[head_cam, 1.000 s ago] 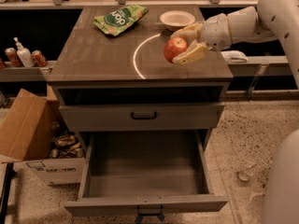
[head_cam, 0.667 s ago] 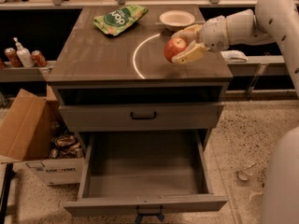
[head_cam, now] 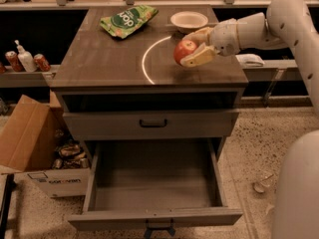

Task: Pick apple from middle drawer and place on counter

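Moved since a second ago: almost nothing; the apple (head_cam: 183, 52) and the claw (head_cam: 187, 48) sit at nearly the same spot over the worktop (head_cam: 109, 59), shifted perhaps a touch to the left.
Claw: clenched around the apple, one pale finger behind it and one in front, the arm reaching in from the right.
Apple: over the right part of the worktop, just in front of the white bowl (head_cam: 189, 20) and beside the curved light reflection (head_cam: 146, 59); whether it touches the surface I cannot tell.
Why held so: the grip from the side leaves the fruit's underside free, which likely suits setting it down flat.
Middle drawer (head_cam: 154, 176): pulled fully out with nothing in it, so the picking step looks done and only the release is left.
Upper drawer front (head_cam: 153, 123): closed, with a slim black handle.
Green bag (head_cam: 128, 19): lies at the back left of the worktop; white letters on a dark oval, possibly "pop", not certain.
Cardboard box (head_cam: 30, 143): on the floor to the left; its printed line is unreadable.
Cans and bottle (head_cam: 24, 59): on the low left shelf, labels illegible.
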Robot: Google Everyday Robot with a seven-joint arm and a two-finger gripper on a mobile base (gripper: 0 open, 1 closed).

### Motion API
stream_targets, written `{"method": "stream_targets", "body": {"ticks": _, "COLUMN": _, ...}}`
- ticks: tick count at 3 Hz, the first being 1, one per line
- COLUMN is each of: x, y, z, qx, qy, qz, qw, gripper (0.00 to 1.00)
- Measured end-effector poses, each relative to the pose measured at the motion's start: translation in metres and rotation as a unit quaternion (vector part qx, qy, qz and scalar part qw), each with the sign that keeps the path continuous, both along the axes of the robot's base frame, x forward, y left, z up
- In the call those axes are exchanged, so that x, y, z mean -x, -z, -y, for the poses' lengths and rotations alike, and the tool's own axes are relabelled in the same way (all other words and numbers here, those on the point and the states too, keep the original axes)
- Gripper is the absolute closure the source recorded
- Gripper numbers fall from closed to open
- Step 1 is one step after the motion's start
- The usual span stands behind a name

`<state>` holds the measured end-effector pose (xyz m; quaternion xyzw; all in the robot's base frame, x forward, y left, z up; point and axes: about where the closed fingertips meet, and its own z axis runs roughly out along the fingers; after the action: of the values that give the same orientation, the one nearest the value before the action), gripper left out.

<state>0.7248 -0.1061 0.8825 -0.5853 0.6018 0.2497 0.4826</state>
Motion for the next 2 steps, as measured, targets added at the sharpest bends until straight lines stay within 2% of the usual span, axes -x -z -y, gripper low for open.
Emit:
{"method": "stream_targets", "body": {"ticks": 1, "x": -0.0077, "y": 0.0049, "z": -0.0028, "qx": -0.001, "qy": 0.004, "qz": -0.009, "qw": 0.9999, "gripper": 0.82}}
{"method": "stream_targets", "body": {"ticks": 2, "x": -0.0142, "y": 0.0113, "z": -0.0056, "qx": -0.006, "qy": 0.005, "qz": -0.017, "qw": 0.9998, "gripper": 0.57}}
